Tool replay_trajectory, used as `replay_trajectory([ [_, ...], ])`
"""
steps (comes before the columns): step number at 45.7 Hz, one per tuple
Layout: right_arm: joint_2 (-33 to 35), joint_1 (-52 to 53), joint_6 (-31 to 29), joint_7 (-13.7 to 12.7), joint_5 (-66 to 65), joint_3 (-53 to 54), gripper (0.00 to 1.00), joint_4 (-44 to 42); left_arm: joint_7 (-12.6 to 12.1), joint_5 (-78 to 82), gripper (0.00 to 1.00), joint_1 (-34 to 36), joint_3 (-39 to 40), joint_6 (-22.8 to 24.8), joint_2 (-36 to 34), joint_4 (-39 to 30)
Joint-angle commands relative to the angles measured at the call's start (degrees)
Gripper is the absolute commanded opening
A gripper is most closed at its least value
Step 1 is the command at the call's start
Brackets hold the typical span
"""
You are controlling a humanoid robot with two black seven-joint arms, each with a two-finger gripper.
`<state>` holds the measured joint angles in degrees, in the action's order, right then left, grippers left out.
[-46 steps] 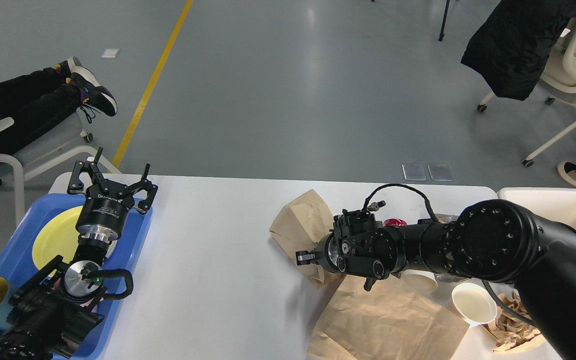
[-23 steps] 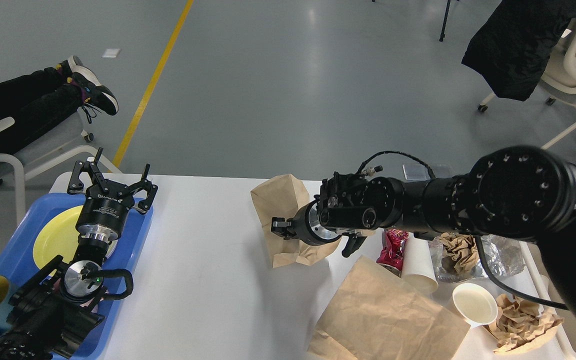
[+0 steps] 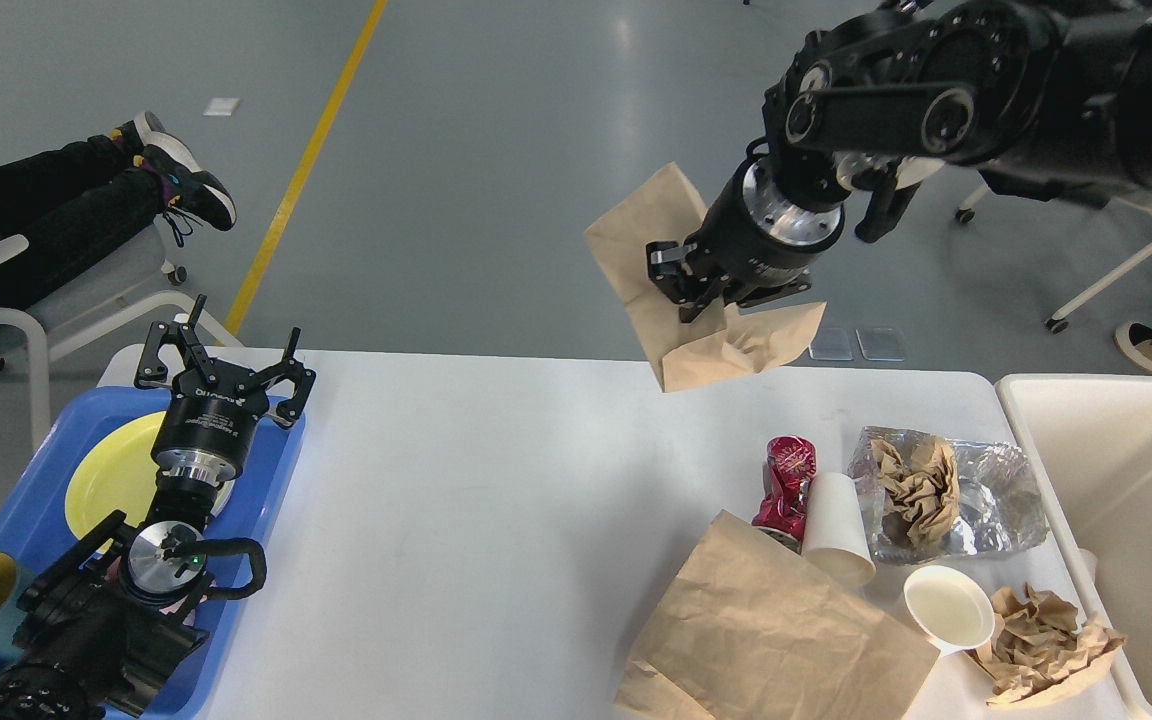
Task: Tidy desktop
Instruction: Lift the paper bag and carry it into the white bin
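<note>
Right hand (image 3: 688, 292), clamped on the paper bag (image 3: 681, 300), has lifted it off the desktop (image 3: 496, 520).

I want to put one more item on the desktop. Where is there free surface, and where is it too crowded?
The desktop is bare across its middle, from the blue tray on the left to the flat paper bag and red can. The far edge is also free. The near right corner is crowded: cup, foil, crumpled paper, beside the white bin.
</note>
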<state>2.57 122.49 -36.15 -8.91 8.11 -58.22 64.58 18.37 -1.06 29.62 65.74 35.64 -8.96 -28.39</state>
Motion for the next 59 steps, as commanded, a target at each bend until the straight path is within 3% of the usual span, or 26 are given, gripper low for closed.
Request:
replay_trajectory([
  [1,1.5,8.4,-2.5,1.2,4.6,-8.8,0.0,6.1,0.0,0.0,0.96,0.0,0.0,0.0,0.0,0.0],
  [14,2.2,21.7,-3.6,7.2,8.7,-28.0,0.0,22.0,0.0,0.0,0.96,-0.1,0.0,0.0,0.0,0.0],
  [28,6.1,22.4,-2.8,7.6,8.7,-32.1,0.0,26.2,0.0,0.0,0.96,0.0,0.1,0.0,0.0,0.0],
  [33,10.8,18.9,-1.1,7.5,8.8,-32.7,0.0,25.6,0.0,0.0,0.96,-0.1,0.1,0.0,0.0,0.0],
  [40,18.8,11.4,8.5,7.4,8.7,-35.7,0.0,24.5,0.0,0.0,0.96,-0.1,0.1,0.0,0.0,0.0],
  [44,24.4,4.9,12.5,7.1,8.1,-36.0,0.0,20.0,0.0,0.0,0.96,-0.1,0.1,0.0,0.0,0.0],
  [52,32.3,-10.2,14.8,7.1,7.8,-34.6,0.0,7.8,0.0,0.0,0.96,-0.1,0.1,0.0,0.0,0.0],
  [59,37.1,-25.2,21.6,7.2,7.7,-27.1,0.0,-1.6,0.0,0.0,0.96,-0.1,0.1,0.0,0.0,0.0],
])
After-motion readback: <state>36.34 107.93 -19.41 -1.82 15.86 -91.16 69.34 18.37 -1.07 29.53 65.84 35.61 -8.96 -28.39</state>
